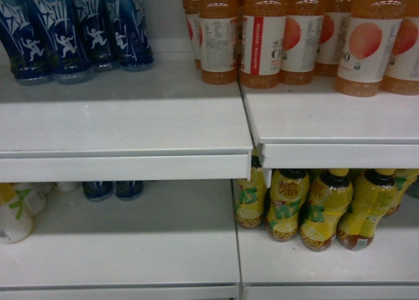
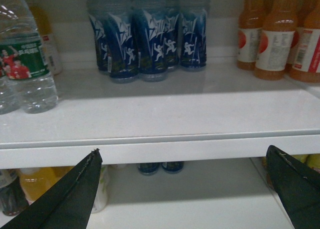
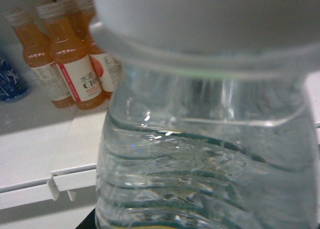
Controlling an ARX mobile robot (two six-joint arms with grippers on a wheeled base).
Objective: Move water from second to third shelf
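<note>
The water (image 3: 210,154) is absent from the head view, which shows only a white upper shelf (image 1: 124,126) with blue sports-drink bottles (image 1: 72,31) at the left and orange juice bottles (image 1: 294,38) at the right, and below it yellow-labelled tea bottles (image 1: 314,208), two blue bottle bases and white-and-green bottles at the far left; neither arm appears there. In the left wrist view the left end effector (image 2: 185,189) stands wide open and holds nothing, its two dark fingers (image 2: 65,199) low at either side in front of the shelf edge; water bottles with green labels (image 2: 25,64) showing red-shirted figures and white Chinese text stand at the shelf's left, apart from the blue bottles in the middle and the orange ones at the right. In the right wrist view the water fills the frame, clear and ribbed under a pale cap, very close to the camera; the right end effector itself is hidden, so its grip cannot be told. Behind, orange bottles read "C100"
</note>
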